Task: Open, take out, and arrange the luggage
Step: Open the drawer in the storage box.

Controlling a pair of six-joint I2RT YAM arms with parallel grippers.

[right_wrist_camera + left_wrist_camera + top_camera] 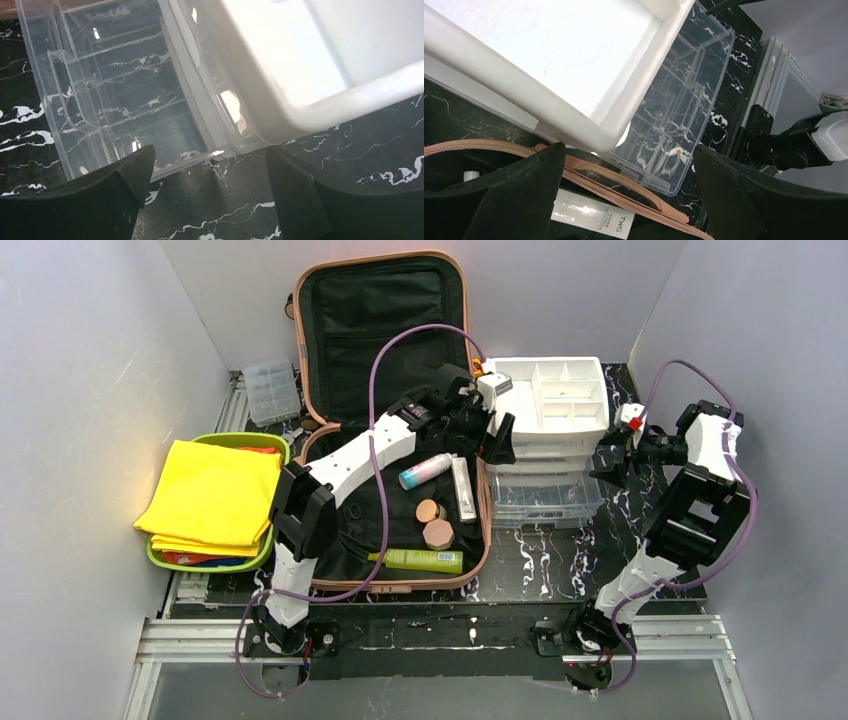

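While the salmon-pink hard-shell suitcase (345, 330) lies open left of centre on the black marbled table (520, 560), lid raised toward the back wall, five things rest on its black lining: one white bottle with a teal end (425, 472), one long white tube (463, 490), two tan compacts (438, 533) and one yellow-green tube (420, 560). The left arm stretches across that lower half. The left gripper (626, 150) is spread wide and empty above the suitcase's right rim, just beside the white plastic drawer organiser (555, 390). One clear drawer (545, 495) sticks out of it toward the arms. The right gripper (210, 151) hangs by the drawer's right side, fingers apart, holding nothing. Left of the suitcase sit one lime-green tray (245, 439) under a yellow cloth (210, 490) and one small clear compartment box (270, 390).
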